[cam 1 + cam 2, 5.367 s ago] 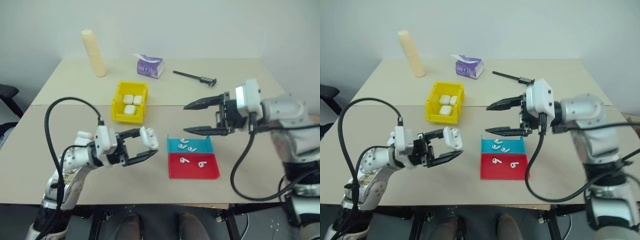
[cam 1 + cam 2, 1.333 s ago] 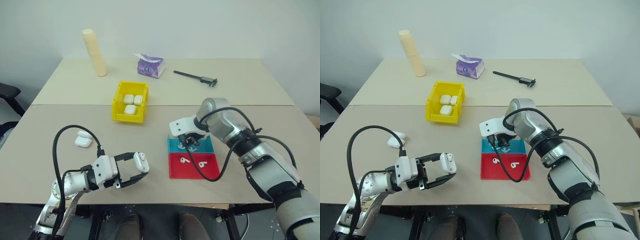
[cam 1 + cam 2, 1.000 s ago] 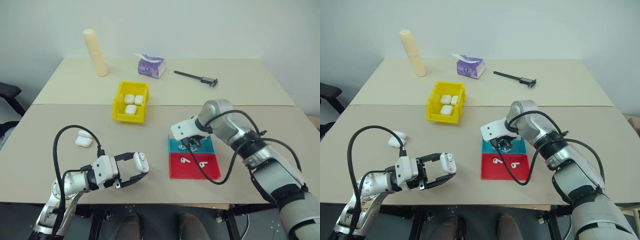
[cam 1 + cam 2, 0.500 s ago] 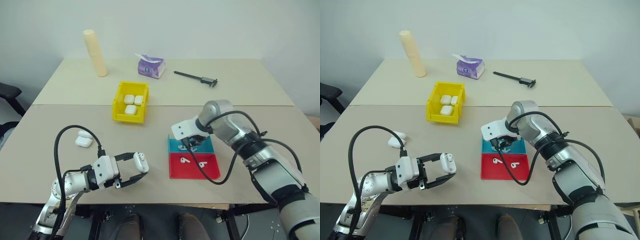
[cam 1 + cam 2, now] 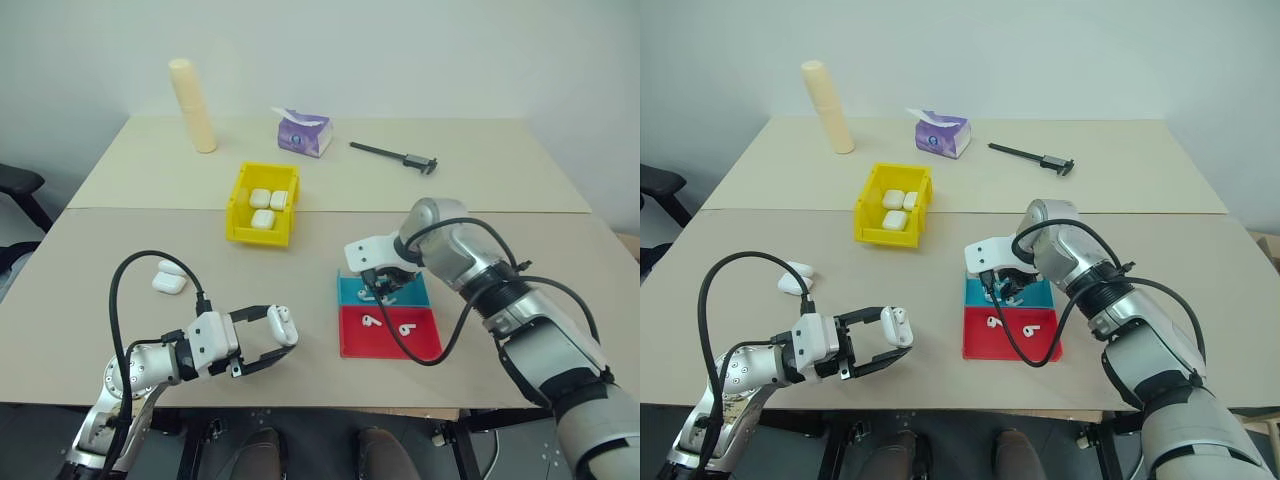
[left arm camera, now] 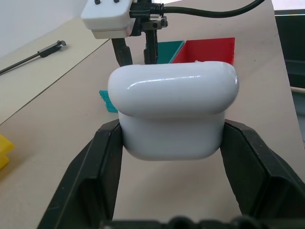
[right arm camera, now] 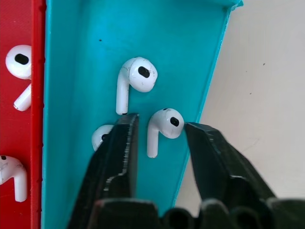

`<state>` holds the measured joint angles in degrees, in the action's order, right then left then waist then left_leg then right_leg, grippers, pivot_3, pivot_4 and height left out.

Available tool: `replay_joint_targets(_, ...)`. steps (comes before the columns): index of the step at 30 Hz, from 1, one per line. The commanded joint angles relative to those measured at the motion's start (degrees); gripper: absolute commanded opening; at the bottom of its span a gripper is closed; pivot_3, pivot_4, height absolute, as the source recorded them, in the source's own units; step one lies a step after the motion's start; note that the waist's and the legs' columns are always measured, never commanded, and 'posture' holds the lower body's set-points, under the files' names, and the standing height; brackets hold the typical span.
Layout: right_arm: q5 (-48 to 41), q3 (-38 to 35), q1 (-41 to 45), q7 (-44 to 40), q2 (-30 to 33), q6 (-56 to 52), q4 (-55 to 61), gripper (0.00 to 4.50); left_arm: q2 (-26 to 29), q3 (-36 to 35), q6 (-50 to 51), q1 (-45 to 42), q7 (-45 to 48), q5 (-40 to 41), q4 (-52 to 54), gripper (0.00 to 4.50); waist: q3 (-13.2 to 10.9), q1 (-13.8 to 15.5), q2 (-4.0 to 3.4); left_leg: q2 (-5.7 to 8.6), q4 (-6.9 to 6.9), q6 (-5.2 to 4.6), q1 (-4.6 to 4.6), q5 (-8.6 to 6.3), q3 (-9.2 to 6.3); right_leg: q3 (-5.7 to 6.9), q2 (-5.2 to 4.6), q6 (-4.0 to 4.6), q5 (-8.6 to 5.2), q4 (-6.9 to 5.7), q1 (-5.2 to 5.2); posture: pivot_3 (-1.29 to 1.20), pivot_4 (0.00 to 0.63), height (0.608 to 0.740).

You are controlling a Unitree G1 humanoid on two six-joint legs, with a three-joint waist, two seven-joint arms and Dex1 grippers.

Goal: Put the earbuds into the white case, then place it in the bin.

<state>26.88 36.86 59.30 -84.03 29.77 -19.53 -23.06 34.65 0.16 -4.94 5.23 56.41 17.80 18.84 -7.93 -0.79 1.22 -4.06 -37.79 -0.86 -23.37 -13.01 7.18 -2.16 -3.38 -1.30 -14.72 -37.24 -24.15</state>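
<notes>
Glossy white rounded case, tiny white earbuds, teal-and-red shallow tray, bright yellow plastic bin, seemingly plain beige bench.

white case: glossy smooth plastic | earbuds: shiny white plastic | tray: smooth teal and red plastic | bin: yellow plastic | table: matt beige

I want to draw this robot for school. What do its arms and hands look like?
Both arms are shiny silver-grey metal with rounded joints and black bands. Each wrist has a white boxy block. The left hand and right hand each have two long black fingers, like tongs. A thick black cable loops from each wrist back along the arm.
</notes>
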Motion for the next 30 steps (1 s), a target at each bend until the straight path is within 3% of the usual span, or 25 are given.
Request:
replay_joint_targets(1, 0.68, 0.16, -0.47, 0.22, -0.06, -0.91, 0.20, 1.73, 0.35, 0.23, -0.65, 0.08, -0.46, -0.23, 1.14, 2.79, 0.00, -0.01, 0.00, 0.00, 0.00, 0.00, 0.00, 0.00, 0.00, 0.00, 0.00, 0.00, 0.00, 0.00, 0.00, 0.00, 0.150, 0.740)
replay_joint_targets(11, 0.54, 0.21, -0.39, 0.65, -0.25, -0.95, -0.21, 1.73, 0.00, 0.40, -1.12, 0.01, -0.68, -0.45, 0.90, 2.79, 0.00, -0.01, 0.00, 0.00, 0.00, 0.00, 0.01, 0.00, 0.00, 0.00, 0.00, 0.00, 0.00, 0.00, 0.00, 0.00, 0.150, 0.740)
replay_joint_targets(16, 0.77, 0.59, -0.53, 0.66, 0.09, 0.21, -0.18, 0.65, 0.03, 0.47, -1.12, -0.12, -0.92, -0.37, 0.84, 2.79, 0.00, -0.01, 0.00, 0.00, 0.00, 0.00, 0.03, 0.00, 0.00, 0.00, 0.00, 0.00, 0.00, 0.00, 0.02, 0.00, 0.150, 0.740)
replay_joint_targets(24, 0.98, 0.63, -0.70, 1.24, -0.10, 0.37, -0.16, 0.65, 0.05, 0.44, -1.31, -0.24, -0.91, -0.31, 0.65, 2.79, 0.01, -0.01, 0.00, 0.00, 0.00, 0.00, 0.02, 0.00, 0.00, 0.00, 0.00, 0.00, 0.00, 0.00, 0.01, 0.00, 0.150, 0.740)
replay_joint_targets(30, -2.36, -3.87, -0.61, 0.70, 0.82, -3.41, 5.27, 0.65, -0.62, -0.19, 0.40, -1.33, -1.47, 2.13, 2.02, 2.79, 0.00, 0.00, 0.00, 0.00, 0.00, 0.00, -0.02, 0.00, -0.01, 0.00, 0.00, 0.00, 0.00, 0.00, -0.03, 0.00, 0.150, 0.740)
